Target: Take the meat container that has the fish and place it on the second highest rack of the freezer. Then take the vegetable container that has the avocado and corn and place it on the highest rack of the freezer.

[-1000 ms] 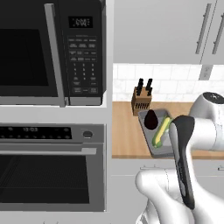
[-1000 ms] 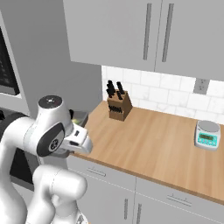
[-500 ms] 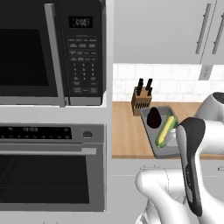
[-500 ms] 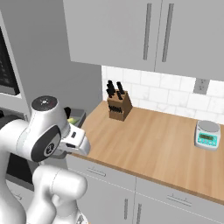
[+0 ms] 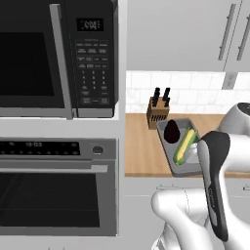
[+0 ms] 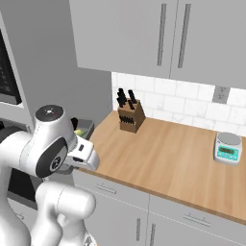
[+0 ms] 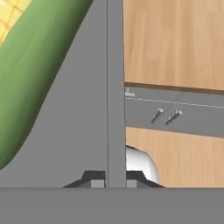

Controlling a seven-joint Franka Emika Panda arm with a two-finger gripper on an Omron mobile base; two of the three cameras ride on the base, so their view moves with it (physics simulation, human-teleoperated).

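The grey vegetable container holds a dark avocado and a yellow corn cob in green husk. It hovers by the left end of the wooden counter. My gripper is shut on the container's thin rim wall, with the corn close on one side. In the right base view the container peeks out behind my wrist. The freezer and the meat container with the fish are out of view.
A knife block stands at the counter's back by the tiled wall. A small scale sits far right. A microwave and a wall oven fill the column to the left. Cabinets hang overhead.
The container with the avocado and corn has shifted slightly to the right in the left base view, and my arm has swung a little right. The grip has stayed shut.
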